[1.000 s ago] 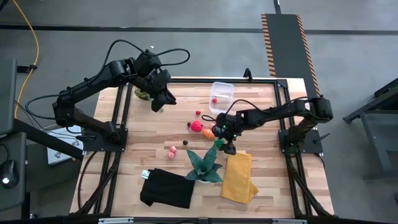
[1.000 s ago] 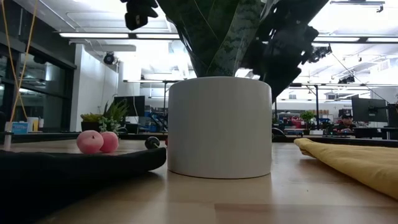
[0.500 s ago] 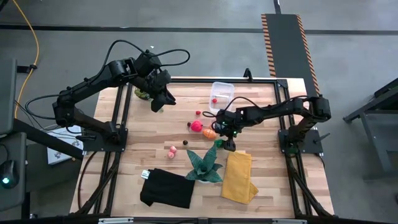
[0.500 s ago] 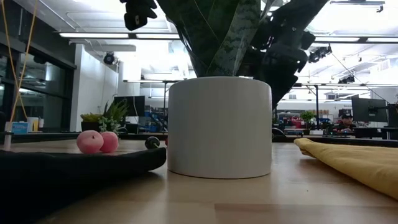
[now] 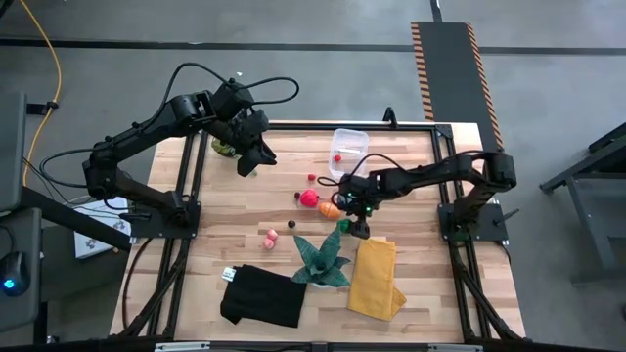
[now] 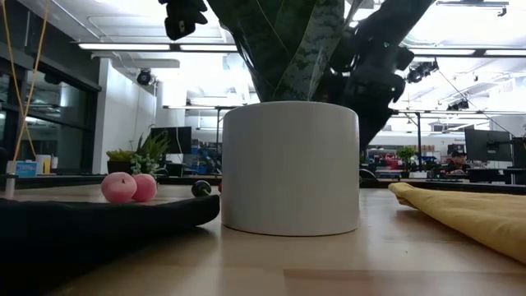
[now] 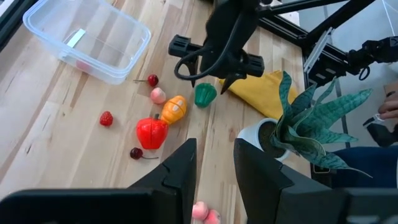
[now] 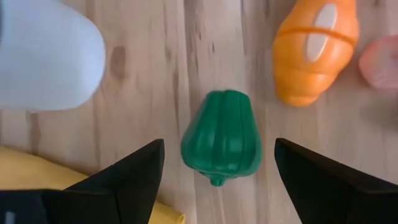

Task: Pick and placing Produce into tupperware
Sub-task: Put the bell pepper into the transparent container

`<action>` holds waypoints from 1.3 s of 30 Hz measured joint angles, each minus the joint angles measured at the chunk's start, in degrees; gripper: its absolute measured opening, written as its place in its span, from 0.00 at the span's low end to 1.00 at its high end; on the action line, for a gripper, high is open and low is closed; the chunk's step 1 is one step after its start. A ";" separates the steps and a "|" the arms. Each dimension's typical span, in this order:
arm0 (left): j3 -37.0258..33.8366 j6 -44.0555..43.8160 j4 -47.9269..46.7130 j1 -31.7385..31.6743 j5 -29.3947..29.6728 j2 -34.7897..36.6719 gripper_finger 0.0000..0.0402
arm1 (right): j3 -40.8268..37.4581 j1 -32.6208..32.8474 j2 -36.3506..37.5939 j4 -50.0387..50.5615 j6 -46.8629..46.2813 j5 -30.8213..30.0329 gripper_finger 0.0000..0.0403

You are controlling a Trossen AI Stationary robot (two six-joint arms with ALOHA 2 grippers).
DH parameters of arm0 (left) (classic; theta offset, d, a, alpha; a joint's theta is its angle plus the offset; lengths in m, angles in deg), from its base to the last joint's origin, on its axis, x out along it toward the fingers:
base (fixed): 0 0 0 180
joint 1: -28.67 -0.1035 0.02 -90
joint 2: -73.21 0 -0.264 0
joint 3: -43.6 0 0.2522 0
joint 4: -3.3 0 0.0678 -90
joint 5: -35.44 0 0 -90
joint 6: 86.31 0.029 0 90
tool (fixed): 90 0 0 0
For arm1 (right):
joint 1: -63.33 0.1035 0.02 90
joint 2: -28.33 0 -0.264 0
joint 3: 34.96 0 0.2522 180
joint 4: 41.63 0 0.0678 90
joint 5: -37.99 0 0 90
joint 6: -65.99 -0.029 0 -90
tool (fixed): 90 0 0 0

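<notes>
The right gripper hung directly over the green pepper, its two dark fingers spread wide to either side of the toy with clear wood showing between each finger and the pepper, so nothing was pinched yet; that straddling stance read as a line-up for a straight drop and squeeze. The pepper lay on its side on the bare planks, just beside the orange piece, with a corner of the yellow cloth and the white pot of the teal plant near it. From above, the right gripper sat at mid-table between the scattered produce and the yellow cloth, while the tupperware stood toward the far edge with one small red piece already resting inside. The remaining produce lay loose on the wood: a red piece, the orange one, a pale pink one, a strawberry and two dark cherries. The left gripper waited raised near the far left side, its fingers parallel with a narrow gap between them and holding nothing, probably parked there to leave the middle free for its partner
</notes>
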 joint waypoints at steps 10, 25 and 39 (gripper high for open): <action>0.00 0.00 -0.22 0.00 -0.02 0.00 0.24 | 0.00 0.02 -2.59 -2.04 -0.17 -0.21 0.74; 0.00 0.00 -1.51 0.00 0.21 0.00 0.24 | 0.02 0.07 -5.27 -3.85 -0.15 -0.26 0.74; 0.00 0.00 -1.49 0.00 0.68 0.00 0.24 | 0.02 0.13 -5.43 -3.91 -0.44 -0.39 0.73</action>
